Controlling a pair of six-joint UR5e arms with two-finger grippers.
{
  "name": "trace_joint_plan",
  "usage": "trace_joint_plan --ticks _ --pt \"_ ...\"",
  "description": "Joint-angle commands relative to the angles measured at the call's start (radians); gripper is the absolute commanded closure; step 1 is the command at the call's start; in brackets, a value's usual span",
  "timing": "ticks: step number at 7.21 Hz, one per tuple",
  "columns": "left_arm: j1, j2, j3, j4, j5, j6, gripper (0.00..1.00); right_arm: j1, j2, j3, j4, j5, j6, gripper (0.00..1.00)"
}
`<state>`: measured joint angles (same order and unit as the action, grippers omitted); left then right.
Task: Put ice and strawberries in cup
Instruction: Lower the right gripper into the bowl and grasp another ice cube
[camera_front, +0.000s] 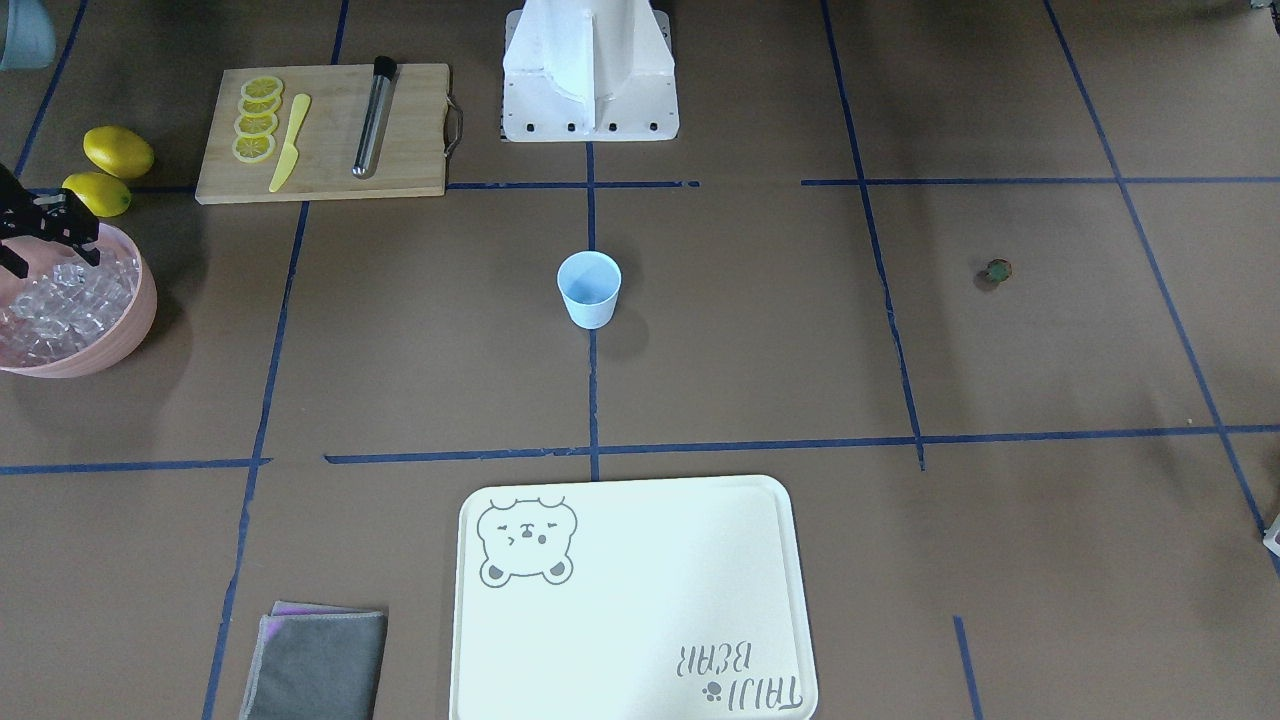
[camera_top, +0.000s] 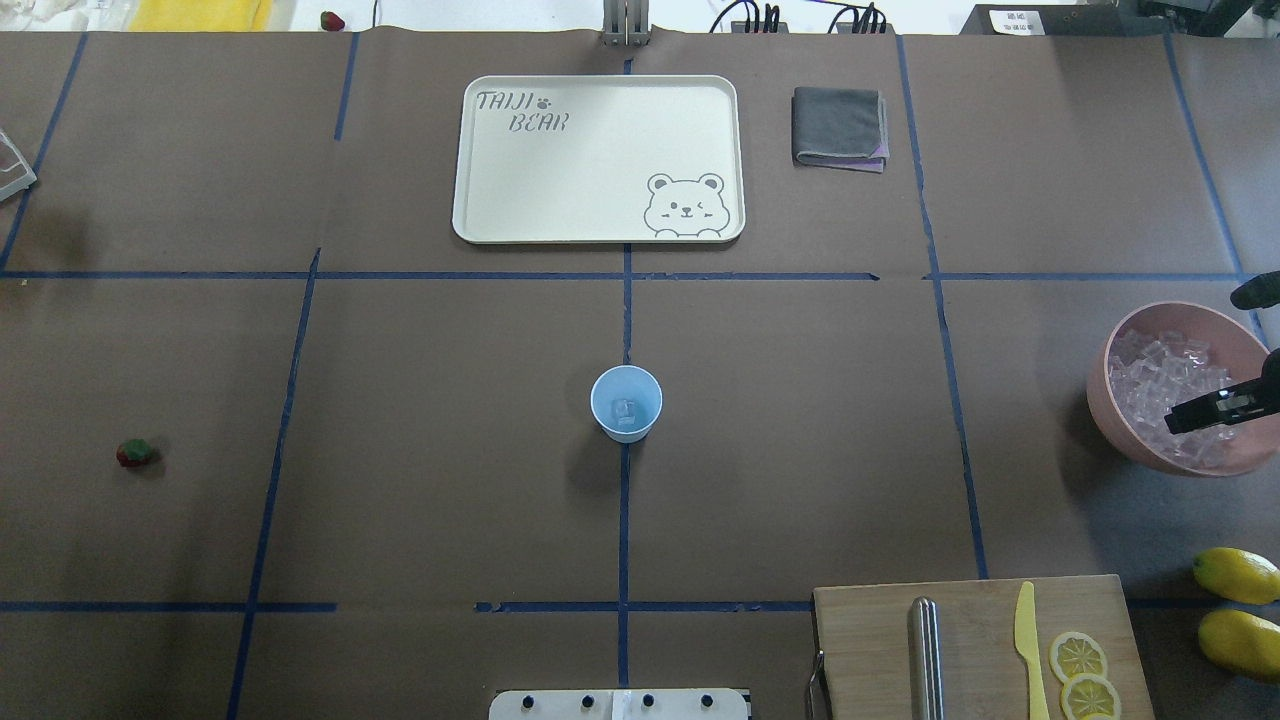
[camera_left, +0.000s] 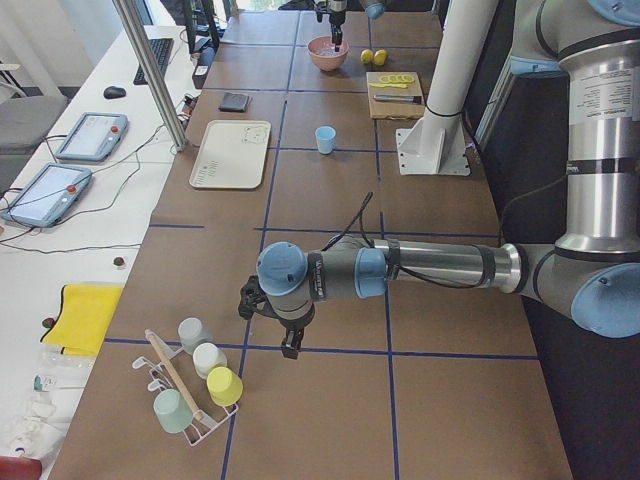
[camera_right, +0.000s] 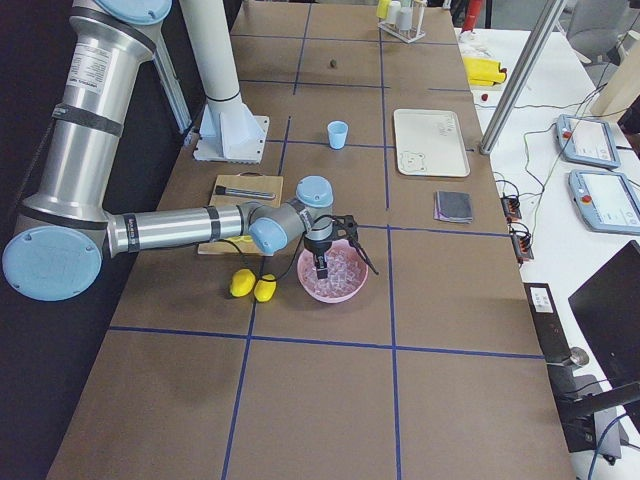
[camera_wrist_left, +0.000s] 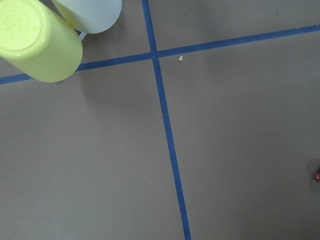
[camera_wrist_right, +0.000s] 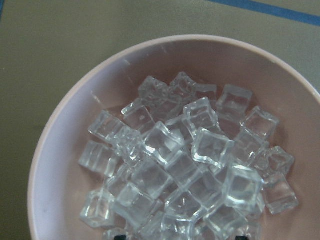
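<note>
The light blue cup (camera_top: 626, 402) stands upright at the table's middle, with one ice cube (camera_top: 625, 410) inside it. More ice (camera_wrist_right: 185, 160) is heaped in the pink bowl (camera_top: 1110, 400). My right gripper (camera_top: 1205, 411) hangs open just above that heap; its fingertips (camera_wrist_right: 117, 233) peek in at the bottom of the right wrist view. A single strawberry (camera_top: 135, 453) lies on the table far to the left. My left gripper (camera_left: 288, 348) shows only in the exterior left view, low over the table near a cup rack; whether it is open or shut I cannot tell.
A wooden board (camera_top: 980, 650) carries lemon slices, a yellow knife and a metal tube. Two lemons (camera_top: 1238, 575) lie beside it. A bear-printed tray (camera_top: 600, 160) and a grey cloth (camera_top: 838, 127) sit at the far side. A yellow cup (camera_wrist_left: 37, 42) lies by the left wrist.
</note>
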<state>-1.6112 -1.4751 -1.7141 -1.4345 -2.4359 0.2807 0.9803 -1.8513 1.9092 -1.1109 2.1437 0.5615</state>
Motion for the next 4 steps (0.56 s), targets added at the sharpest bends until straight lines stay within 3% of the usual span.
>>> trace_joint_plan --ticks 1,3,4 --pt "-0.001 -0.001 0.001 0.000 0.000 0.000 0.00 -0.005 0.004 -0.001 -0.001 -0.002 0.000 0.29" --pt "0.001 0.001 0.001 0.000 0.000 0.000 0.00 -0.005 0.006 -0.002 -0.001 -0.002 0.000 0.35" --pt "0.001 0.001 0.001 0.000 0.000 0.000 0.00 -0.005 0.006 -0.002 0.000 -0.002 0.000 0.60"
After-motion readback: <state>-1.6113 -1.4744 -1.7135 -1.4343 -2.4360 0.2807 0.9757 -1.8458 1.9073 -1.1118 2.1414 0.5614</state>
